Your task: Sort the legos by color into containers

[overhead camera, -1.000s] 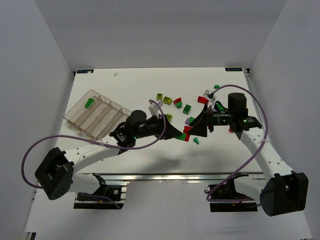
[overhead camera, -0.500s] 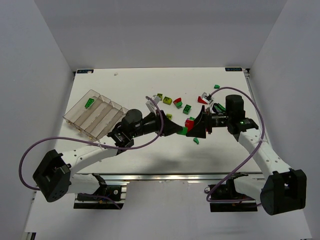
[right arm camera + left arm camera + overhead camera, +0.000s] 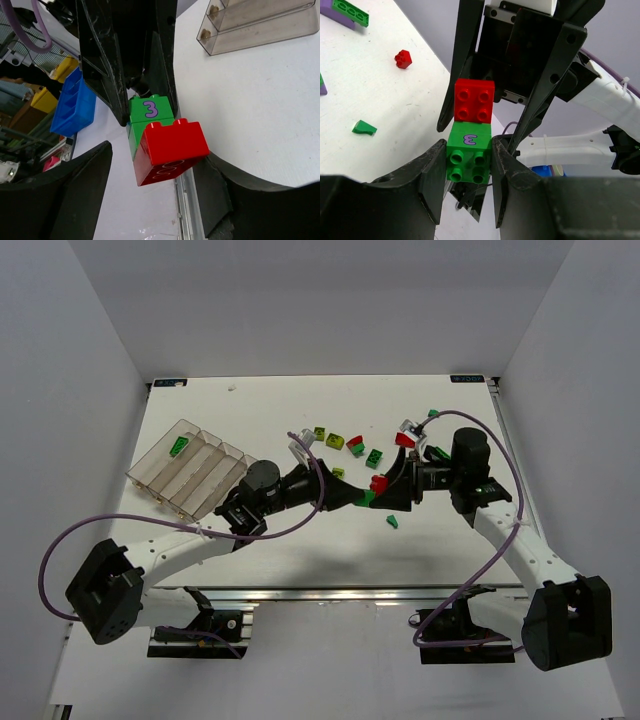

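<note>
My left gripper [image 3: 468,167] is shut on a green lego [image 3: 468,155] marked with a purple 3, held above the table. A red lego [image 3: 474,100] is stuck on its far end. In the top view the left gripper [image 3: 355,498] and right gripper [image 3: 384,486] meet nose to nose at mid-table. My right gripper [image 3: 155,170] stands open around the red lego [image 3: 172,147]: one finger touches it, and a gap remains on the other side. The clear divided container [image 3: 195,468] lies at the left with one green lego [image 3: 178,447] in an end compartment.
Loose legos lie behind the grippers: yellow-green [image 3: 345,443], green [image 3: 372,456], red [image 3: 404,438], and a small green one [image 3: 392,521] nearer the front. The left wrist view shows a red bit [image 3: 403,58] and a green wedge [image 3: 364,127] on the table.
The right gripper's jaws have narrowed around the red lego. Both grippers have shifted a little toward the back, and the left one has kept its hold on the green lego.
</note>
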`<state>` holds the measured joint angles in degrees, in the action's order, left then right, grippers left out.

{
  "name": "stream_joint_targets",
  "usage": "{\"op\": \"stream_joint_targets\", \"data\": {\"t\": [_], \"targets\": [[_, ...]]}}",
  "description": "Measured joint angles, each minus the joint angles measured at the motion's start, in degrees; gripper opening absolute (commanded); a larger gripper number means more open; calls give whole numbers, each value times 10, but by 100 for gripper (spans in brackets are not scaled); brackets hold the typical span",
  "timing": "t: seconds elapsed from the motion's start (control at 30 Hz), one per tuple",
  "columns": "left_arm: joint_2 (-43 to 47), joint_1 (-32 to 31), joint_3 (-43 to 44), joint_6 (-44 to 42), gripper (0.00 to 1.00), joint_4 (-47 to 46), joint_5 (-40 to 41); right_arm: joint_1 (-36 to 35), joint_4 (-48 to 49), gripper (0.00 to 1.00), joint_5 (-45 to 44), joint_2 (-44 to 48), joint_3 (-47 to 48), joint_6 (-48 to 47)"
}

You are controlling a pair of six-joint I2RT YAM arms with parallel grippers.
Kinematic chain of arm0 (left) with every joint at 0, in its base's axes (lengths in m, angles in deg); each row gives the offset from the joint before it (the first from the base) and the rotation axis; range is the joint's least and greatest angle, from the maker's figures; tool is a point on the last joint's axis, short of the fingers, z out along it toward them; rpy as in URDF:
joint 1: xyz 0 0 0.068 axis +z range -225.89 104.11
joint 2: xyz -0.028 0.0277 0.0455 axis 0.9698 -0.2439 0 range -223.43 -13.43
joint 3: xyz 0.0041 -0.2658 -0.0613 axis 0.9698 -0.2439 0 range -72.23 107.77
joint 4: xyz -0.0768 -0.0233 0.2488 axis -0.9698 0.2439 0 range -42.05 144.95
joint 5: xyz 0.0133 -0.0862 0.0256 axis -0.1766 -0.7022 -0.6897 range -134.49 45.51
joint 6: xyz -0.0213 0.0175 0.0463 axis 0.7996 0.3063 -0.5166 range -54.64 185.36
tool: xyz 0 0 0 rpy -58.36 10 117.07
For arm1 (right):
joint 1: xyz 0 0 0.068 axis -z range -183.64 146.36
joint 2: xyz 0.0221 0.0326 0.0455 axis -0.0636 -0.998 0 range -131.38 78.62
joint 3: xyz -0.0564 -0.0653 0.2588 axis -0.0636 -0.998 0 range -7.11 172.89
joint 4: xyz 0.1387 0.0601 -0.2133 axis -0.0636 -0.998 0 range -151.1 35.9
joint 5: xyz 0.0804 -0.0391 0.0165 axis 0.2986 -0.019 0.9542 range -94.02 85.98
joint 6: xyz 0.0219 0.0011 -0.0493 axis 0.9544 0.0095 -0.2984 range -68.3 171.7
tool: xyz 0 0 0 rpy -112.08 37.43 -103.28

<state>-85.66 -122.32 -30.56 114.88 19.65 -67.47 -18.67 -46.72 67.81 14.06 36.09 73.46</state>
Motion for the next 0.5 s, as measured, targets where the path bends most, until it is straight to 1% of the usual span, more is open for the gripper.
{"op": "stream_joint_targets", "data": {"t": [0.03,0.1,0.13,0.23,0.4,0.47,0.5], "targets": [[0,0,-1,1,0,0,0,0,11,65,0,0,0,9],[0,0,-1,1,0,-6,-2,0,33,61,0,0,0,26],[1,0,-1,1,0,-8,-2,0,40,56,0,0,-1,33],[1,1,-1,2,0,-14,-4,0,67,50,0,0,-11,55],[1,2,-1,-2,0,-12,-15,0,122,48,3,2,-35,110],[0,2,-1,-2,0,-12,-19,0,140,36,2,4,-43,131],[0,2,-1,-2,0,-12,-20,0,147,27,2,5,-46,140]]}}
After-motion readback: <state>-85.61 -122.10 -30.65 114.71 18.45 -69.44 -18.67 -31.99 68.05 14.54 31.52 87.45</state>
